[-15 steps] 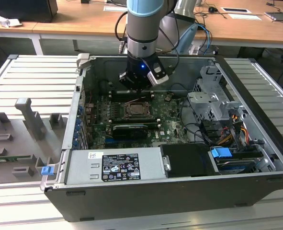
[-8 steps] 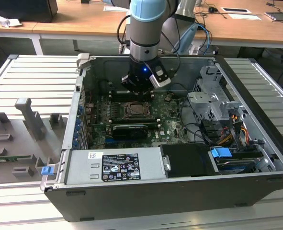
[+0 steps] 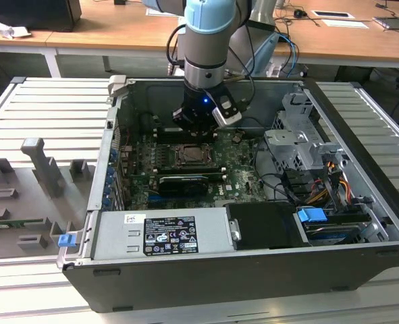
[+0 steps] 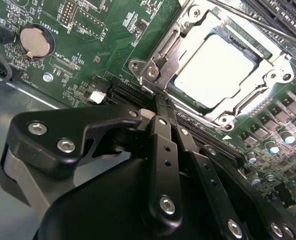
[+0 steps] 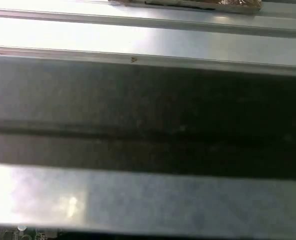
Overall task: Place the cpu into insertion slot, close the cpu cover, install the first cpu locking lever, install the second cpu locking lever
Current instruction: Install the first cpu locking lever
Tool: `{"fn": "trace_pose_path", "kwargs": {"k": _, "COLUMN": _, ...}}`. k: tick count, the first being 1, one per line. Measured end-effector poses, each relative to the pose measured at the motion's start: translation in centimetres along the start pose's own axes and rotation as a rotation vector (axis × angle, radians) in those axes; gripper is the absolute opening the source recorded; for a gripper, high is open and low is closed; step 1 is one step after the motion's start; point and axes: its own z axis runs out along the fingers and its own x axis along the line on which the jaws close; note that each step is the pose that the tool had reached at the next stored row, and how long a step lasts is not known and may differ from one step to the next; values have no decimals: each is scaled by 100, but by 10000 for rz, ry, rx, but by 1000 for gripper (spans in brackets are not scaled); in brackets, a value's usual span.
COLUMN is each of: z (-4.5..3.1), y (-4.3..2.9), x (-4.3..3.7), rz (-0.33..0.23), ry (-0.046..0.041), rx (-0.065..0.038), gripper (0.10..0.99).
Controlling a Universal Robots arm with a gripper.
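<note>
One cpu point(image 4: 215, 70) seated in one insertion slot point(image 4: 188, 32) mid motherboard point(image 4: 112, 45), one cpu cover point(image 4: 268, 75) down over it, one gripper point(image 4: 160, 102) fingers pinched together, empty, tips just beside socket corner, one coin battery point(image 4: 33, 41) near board edge.

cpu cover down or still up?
Down. In the second wrist view the cpu cover lies flat around the cpu, framing its pale top.

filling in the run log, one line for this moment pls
cpu: seated in insertion slot | cpu cover: closed over it | claw: fingers together, holding nothing, beside cover corner
</note>
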Motion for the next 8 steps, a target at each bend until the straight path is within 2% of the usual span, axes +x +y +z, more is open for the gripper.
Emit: {"fn": "trace_pose_path", "kwargs": {"k": 8, "z": 18, "y": 12, "x": -5, "rz": 0, "ry": 1, "rx": -13, "gripper": 106}}
